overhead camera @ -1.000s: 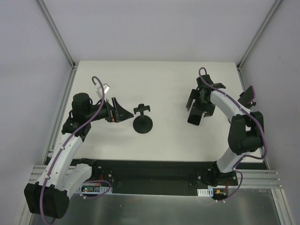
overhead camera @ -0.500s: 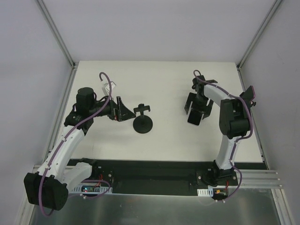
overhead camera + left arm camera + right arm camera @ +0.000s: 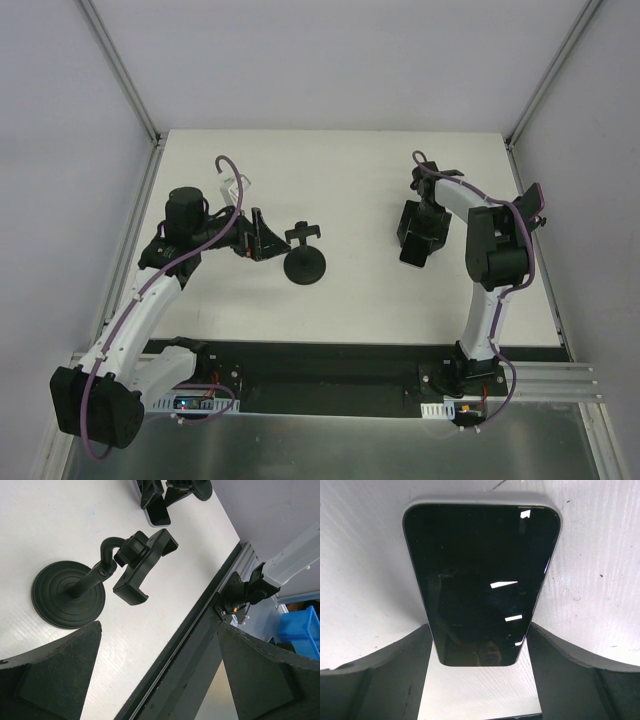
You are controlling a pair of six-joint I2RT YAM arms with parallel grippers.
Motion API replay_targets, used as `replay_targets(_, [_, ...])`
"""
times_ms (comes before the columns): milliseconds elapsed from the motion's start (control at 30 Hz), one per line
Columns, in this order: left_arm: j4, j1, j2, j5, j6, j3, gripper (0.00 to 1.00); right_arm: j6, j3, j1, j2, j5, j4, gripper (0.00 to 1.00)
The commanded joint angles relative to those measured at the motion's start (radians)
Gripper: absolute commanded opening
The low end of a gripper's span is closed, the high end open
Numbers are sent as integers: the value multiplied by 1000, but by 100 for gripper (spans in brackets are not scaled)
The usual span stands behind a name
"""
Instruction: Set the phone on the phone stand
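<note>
The white worktop [image 3: 340,160] carries everything. The left arm [image 3: 150,300] reaches in from the near left corner and the right arm [image 3: 490,250] folds over from the near right. They are well apart, each over its own half. The phone [image 3: 480,580] lies flat on the right half of the worktop [image 3: 600,580], glossy screen up, its pale edge showing round the far end. The right jaws stand open to about the phone's width, one dark finger [image 3: 375,680] on either side of its near end. Whether the pads press its edges cannot be told, and the phone rests on the surface. In the top view the phone [image 3: 413,250] shows as a dark slab under that wrist. The phone stand [image 3: 100,580] sits left of centre, disc base flat on the worktop, stem leaning, clip cradle empty on top. The left jaws gape wide with nothing in them, just beside the phone stand [image 3: 304,262] on its left.
</note>
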Motion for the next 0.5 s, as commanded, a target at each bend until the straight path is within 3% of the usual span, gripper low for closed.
replay_targets(0, [-7,-10,-29,-23,34,-2,97,-43,17,-10,12,-4,-16,74])
replay_targets(167, [-10,5,-49,-44,40,-10,97,-73,34,-27,25,-47,-28,73])
replay_targets(233, [-9,15,-63,-60,41,-16,97,-86,32,-30,23,-53,-27,66])
replay_targets(267, [-9,24,-67,-64,43,-17,97,-91,29,-28,23,-60,-22,58])
replay_targets(300, [-10,29,-79,-69,43,-20,97,-97,22,-30,16,-60,-16,40])
replay_targets(367, [-10,38,-87,-84,47,-27,97,-119,0,-30,2,-131,7,21])
replay_targets(400, [-10,47,-96,-90,49,-28,97,-117,-12,-28,-18,-142,16,5])
replay_targets(467, [-9,50,-109,-109,52,-36,98,-120,-59,-28,-47,-159,58,1])
